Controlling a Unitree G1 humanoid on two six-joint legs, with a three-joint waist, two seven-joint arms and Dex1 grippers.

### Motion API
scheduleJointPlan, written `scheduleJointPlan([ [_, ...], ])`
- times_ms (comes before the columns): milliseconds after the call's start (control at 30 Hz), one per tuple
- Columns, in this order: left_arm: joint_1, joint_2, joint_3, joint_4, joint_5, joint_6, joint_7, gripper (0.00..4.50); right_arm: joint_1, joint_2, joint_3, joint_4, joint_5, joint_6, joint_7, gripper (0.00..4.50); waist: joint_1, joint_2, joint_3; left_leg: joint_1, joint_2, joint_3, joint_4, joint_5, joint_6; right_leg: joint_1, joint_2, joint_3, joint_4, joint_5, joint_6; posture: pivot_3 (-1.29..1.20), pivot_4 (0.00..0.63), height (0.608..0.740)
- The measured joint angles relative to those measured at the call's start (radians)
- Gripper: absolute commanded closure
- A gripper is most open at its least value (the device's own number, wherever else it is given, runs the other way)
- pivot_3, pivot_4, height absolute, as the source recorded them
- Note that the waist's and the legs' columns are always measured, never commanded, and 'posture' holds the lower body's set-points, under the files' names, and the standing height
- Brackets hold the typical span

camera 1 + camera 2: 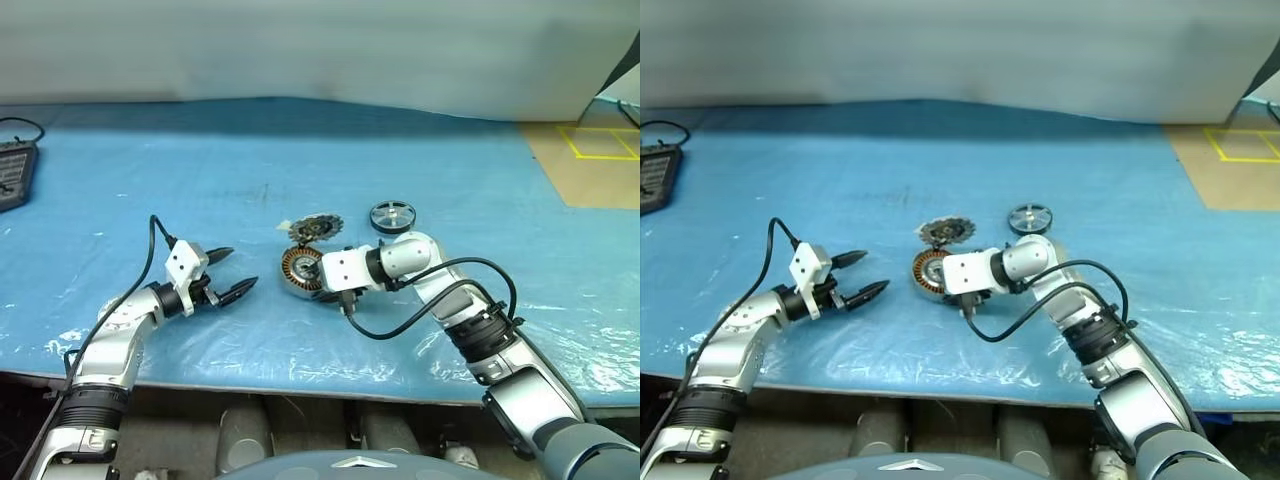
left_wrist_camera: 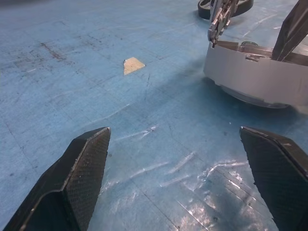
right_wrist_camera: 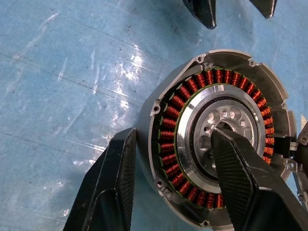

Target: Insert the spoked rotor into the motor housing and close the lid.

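Observation:
The motor housing (image 3: 211, 139), a silver cup with copper windings, lies open-side up at mid-table (image 1: 296, 270). My right gripper (image 3: 175, 137) is shut on its wall, one finger (image 3: 113, 187) outside the rim and the other finger (image 3: 240, 178) down in the dark centre. The toothed grey lid (image 1: 316, 227) stands open just behind the housing, joined at its rim. The spoked rotor (image 1: 392, 216), black-rimmed, lies flat on the mat to the right of the lid. My left gripper (image 1: 226, 272) hovers open a short way left of the housing, holding nothing.
A small tan scrap (image 2: 133, 65) lies on the blue mat near the lid. A black device (image 1: 12, 172) sits at the far left edge. Brown floor with yellow tape (image 1: 598, 150) lies beyond the mat at the right. The table's front edge (image 1: 300, 385) is close.

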Motion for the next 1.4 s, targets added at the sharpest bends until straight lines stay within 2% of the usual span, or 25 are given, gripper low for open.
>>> scheduleJointPlan([
  [333, 0.025, 0.002, -0.003, -0.042, -0.005, 0.035, -0.014, 0.0, 0.078, -0.073, 0.027, -0.21, 0.01, 0.164, -0.001, 2.51, 0.006, 0.0, 0.0, -0.001, -0.001, 0.0, -0.007, 0.002, -0.004, 0.001, 0.0, 0.0, -0.01, 0.0, 0.001, 0.0, 0.15, 0.74],
  [567, 0.029, 0.008, -0.003, -0.059, -0.006, 0.046, -0.016, 0.0, 0.087, -0.097, 0.038, -0.235, 0.029, 0.201, -0.021, 2.51, 0.008, 0.0, 0.0, -0.001, -0.001, 0.0, -0.007, 0.003, -0.005, 0.002, -0.001, 0.0, -0.01, 0.0, 0.001, 0.0, 0.15, 0.74],
  [800, 0.015, 0.008, -0.004, -0.057, -0.005, 0.046, -0.016, 0.0, 0.126, -0.133, 0.037, -0.287, 0.107, 0.274, -0.017, 0.05, 0.022, 0.001, -0.001, -0.001, -0.001, 0.0, -0.007, 0.003, -0.005, 0.002, -0.001, 0.0, -0.009, 0.0, 0.001, 0.0, 0.15, 0.74],
  [1067, -0.022, 0.001, -0.02, -0.023, -0.004, 0.043, -0.028, 0.0, 0.098, -0.13, -0.15, -0.385, 0.412, 0.559, 0.005, 0.02, 0.021, 0.001, 0.0, -0.001, 0.0, 0.0, -0.007, 0.003, -0.005, 0.001, 0.0, 0.0, -0.009, 0.0, 0.001, 0.0, 0.15, 0.74],
  [1200, -0.048, -0.001, -0.029, -0.007, -0.005, 0.041, -0.058, 0.0, 0.105, -0.184, -0.265, -0.435, 0.539, 0.647, -0.006, 0.02, 0.026, 0.001, 0.0, -0.002, -0.001, 0.0, -0.007, 0.003, -0.006, 0.001, 0.0, 0.0, -0.009, 0.0, 0.001, 0.0, 0.15, 0.74],
  [1333, -0.058, -0.001, -0.031, 0.019, -0.005, 0.029, -0.091, 0.0, 0.195, -0.257, -0.315, -0.415, 0.555, 0.633, -0.05, 0.02, 0.029, 0.001, 0.0, -0.002, -0.001, 0.0, -0.007, 0.003, -0.006, 0.001, -0.001, 0.0, -0.009, 0.0, 0.001, 0.0, 0.15, 0.74],
  [1400, -0.06, -0.001, -0.031, 0.032, -0.005, 0.028, -0.106, 0.0, 0.244, -0.24, -0.344, -0.353, 0.545, 0.556, -0.11, 0.02, 0.026, 0.001, 0.0, -0.002, 0.0, 0.0, -0.007, 0.003, -0.006, 0.001, 0.0, 0.0, -0.009, 0.0, 0.001, 0.0, 0.15, 0.74],
])
